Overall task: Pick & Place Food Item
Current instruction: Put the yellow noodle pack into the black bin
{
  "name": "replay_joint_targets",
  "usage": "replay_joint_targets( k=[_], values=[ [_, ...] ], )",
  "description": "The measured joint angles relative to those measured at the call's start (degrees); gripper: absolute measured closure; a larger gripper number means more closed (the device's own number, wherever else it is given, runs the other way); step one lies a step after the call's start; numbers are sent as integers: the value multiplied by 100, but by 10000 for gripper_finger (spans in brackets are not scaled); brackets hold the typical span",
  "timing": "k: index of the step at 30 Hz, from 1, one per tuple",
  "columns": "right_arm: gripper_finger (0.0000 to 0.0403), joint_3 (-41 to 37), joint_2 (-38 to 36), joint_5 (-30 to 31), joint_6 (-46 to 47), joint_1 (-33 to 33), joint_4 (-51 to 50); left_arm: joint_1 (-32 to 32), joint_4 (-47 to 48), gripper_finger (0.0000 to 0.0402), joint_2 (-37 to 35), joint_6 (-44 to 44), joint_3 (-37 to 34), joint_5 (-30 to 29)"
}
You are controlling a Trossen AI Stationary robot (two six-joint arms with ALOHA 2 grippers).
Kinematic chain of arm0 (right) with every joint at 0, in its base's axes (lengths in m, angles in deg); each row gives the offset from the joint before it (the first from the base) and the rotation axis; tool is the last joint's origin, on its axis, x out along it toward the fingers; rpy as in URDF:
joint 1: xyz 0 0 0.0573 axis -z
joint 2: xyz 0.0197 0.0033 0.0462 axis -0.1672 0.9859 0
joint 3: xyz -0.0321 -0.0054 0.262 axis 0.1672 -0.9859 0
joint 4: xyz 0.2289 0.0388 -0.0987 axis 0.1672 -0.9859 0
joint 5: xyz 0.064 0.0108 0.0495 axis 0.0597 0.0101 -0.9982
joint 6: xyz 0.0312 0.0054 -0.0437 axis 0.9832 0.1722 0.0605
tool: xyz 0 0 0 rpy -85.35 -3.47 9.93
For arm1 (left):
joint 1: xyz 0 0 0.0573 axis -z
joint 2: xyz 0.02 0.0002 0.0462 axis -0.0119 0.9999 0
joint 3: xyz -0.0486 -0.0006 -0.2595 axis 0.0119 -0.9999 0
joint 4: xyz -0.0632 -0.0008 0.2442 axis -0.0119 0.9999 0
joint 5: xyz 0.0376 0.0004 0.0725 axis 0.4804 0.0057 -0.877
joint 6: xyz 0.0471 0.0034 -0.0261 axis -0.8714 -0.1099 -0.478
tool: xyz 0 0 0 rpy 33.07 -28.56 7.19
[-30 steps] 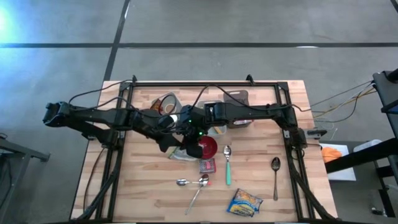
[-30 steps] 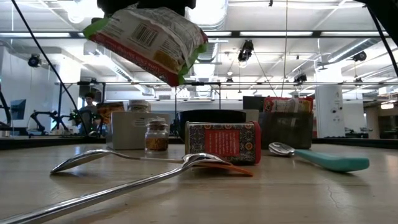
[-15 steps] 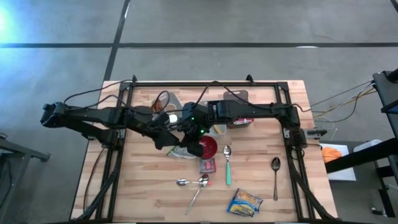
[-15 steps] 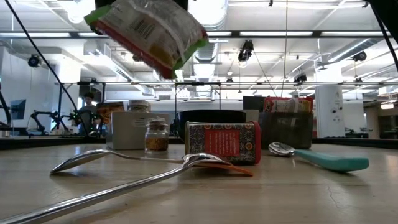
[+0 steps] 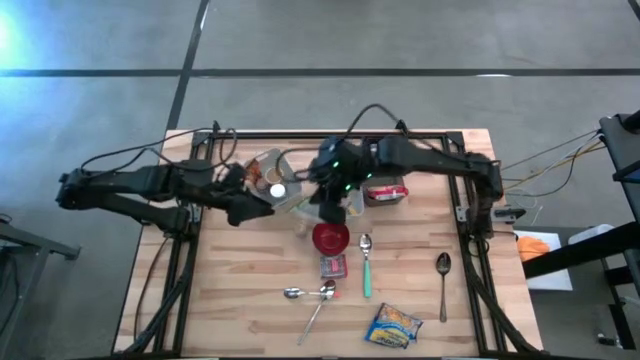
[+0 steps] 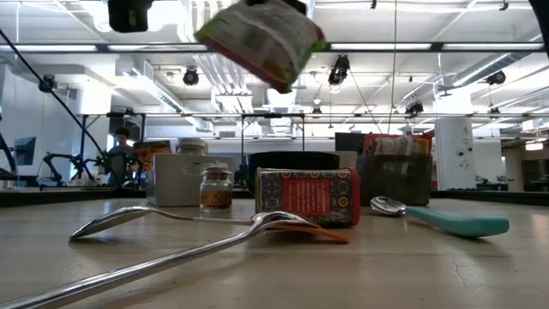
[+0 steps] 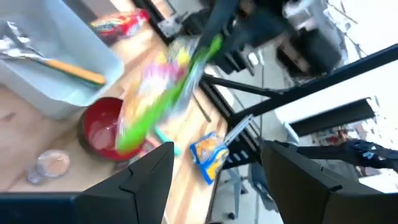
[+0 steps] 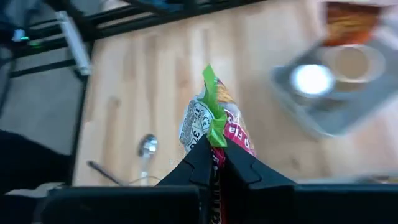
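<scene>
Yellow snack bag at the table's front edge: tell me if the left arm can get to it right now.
Probably yes: the yellow snack bag lies alone, nothing on it, and the left gripper is open and empty, though far back.

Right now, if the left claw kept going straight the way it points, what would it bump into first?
Probably the snack bag hanging from the right claw. The open left claw faces it directly. Depth is hard to judge, so it might pass beneath toward the red bowl.
</scene>
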Motion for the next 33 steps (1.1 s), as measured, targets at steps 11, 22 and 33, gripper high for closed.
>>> replay_joint_targets(
  k=[11, 22, 33],
  values=[
    [395, -2, -697, 1326, -618, 984, -1733, 0, 517, 156, -344, 23, -11, -401],
    [395, -822, -693, 1714, -1835, 2070, -2512, 0, 763, 156, -299, 23, -11, -401],
    [395, -2248, -706, 1408, -2444, 2275, -1879, 0, 780, 156, -299, 17, -11, -442]
  ],
)
